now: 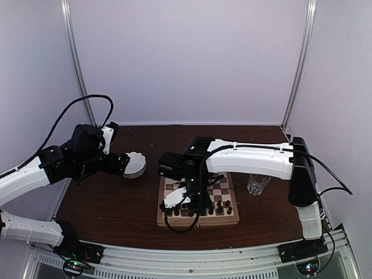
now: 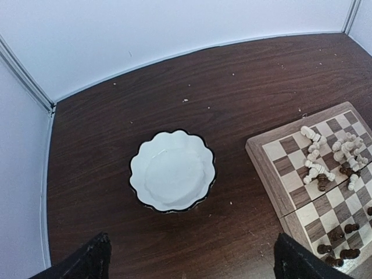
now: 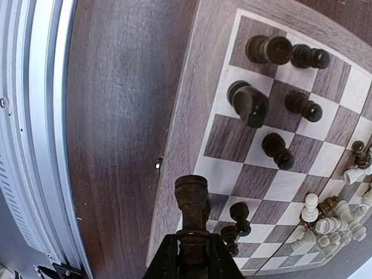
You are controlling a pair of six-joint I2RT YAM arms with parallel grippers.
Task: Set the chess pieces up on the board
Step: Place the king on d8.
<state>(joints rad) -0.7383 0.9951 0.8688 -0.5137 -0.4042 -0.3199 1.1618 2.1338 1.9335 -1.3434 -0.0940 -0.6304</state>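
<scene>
Quick stock-take. Every one of the chess pieces I can see is already on the board (image 1: 200, 220), but only some of the dark ones are in their places. The cream pieces (image 2: 331, 152) lie in a toppled heap on the board's far half. Most of the dark pieces (image 3: 276, 151) stand in 2 part-filled rows along the board's near edge. The white bowl (image 2: 172, 170), off the board's left side, looks empty from my left wrist. The glass (image 1: 257, 183) stands just off the board's right edge. My call is that the job is well under way, with the dark back row and pawn row partly built and the cream rows left to build.

On to my hands. My right gripper (image 3: 193, 251) hangs over the board's near edge, by the border strip. Its jaws are drawn in narrow and clamped on 1 dark piece (image 3: 192, 203), a tall one with a flat rimmed top. I have it by the lower part, and its head sticks out past my fingertips (image 3: 218, 256). I cannot tell whether it touches the board.

My left gripper (image 2: 192, 247) is spread wide and carries nothing. It hovers over the table (image 2: 244, 87) to the left of the board, with the bowl just ahead of it.
</scene>
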